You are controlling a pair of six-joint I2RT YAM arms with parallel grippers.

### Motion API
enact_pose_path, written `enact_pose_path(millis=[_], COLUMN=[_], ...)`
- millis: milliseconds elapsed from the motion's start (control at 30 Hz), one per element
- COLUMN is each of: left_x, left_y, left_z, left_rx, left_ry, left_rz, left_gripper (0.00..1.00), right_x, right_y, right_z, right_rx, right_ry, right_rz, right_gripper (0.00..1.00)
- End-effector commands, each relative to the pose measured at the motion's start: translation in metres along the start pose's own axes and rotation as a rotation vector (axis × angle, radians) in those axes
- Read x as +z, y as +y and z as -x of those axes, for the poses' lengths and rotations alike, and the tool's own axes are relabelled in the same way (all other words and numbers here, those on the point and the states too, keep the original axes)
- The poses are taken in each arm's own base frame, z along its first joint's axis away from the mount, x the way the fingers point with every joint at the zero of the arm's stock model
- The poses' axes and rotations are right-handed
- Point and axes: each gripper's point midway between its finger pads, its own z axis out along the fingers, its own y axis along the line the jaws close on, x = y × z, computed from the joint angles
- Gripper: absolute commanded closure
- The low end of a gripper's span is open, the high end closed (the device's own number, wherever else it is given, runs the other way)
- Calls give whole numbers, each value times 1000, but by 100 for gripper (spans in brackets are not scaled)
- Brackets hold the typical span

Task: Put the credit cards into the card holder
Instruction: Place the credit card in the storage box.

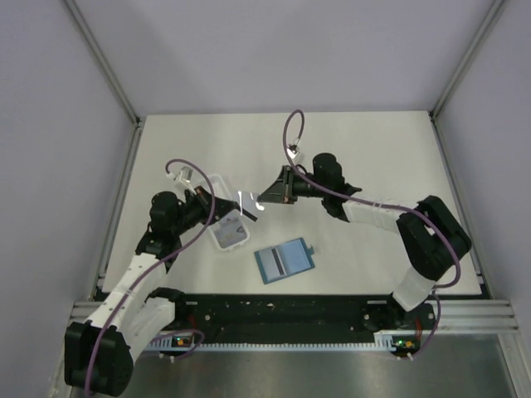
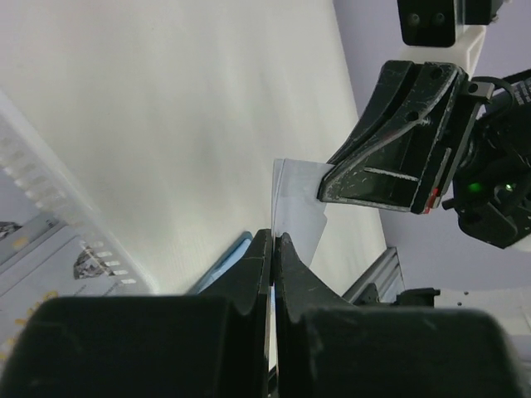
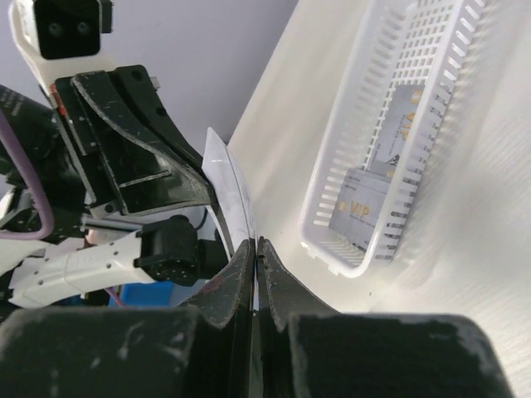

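Above the tabletop (image 1: 373, 157), left tool (image 1: 238, 207) and right tool (image 1: 264, 199) both pinch one credit card (image 1: 249, 202). Card holder (image 1: 284, 260) lies open below; more cards (image 1: 232, 235) lie in the tray (image 1: 221, 177), so plenty left.

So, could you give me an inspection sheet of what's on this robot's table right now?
Surface: white table, matte.
Job's things: one pale thin credit card is held between the two arms; more cards lie in the tray; the small teal-blue folding card holder lies open on the table, apart from the tray.
Clutter: long white slotted plastic tray.
Grippers: left gripper and right gripper are both shut on the held card, from opposite sides.
Cables: purple cables loop along each arm.
Surroundings: pale lilac walls, metal frame posts.
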Motion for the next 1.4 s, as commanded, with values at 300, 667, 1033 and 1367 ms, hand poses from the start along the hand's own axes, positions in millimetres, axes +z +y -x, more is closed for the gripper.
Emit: enact_pose_path(millis=[300, 667, 1033, 1367], left_x=[-35, -53, -58, -50], left_y=[106, 146, 156, 151], left_z=[-9, -4, 3, 4], left_rx=[-56, -82, -70, -75], left_ry=[-126, -191, -198, -184], left_rz=[525, 752, 833, 787], left_gripper=[100, 88, 66, 64], right_x=[66, 92, 98, 85], right_y=[-8, -26, -36, -40], right_z=[-13, -13, -12, -6], right_rx=[-80, -32, -24, -89], right_ry=[1, 8, 10, -14], right_rz=[9, 17, -16, -110], right_gripper=[100, 100, 100, 100])
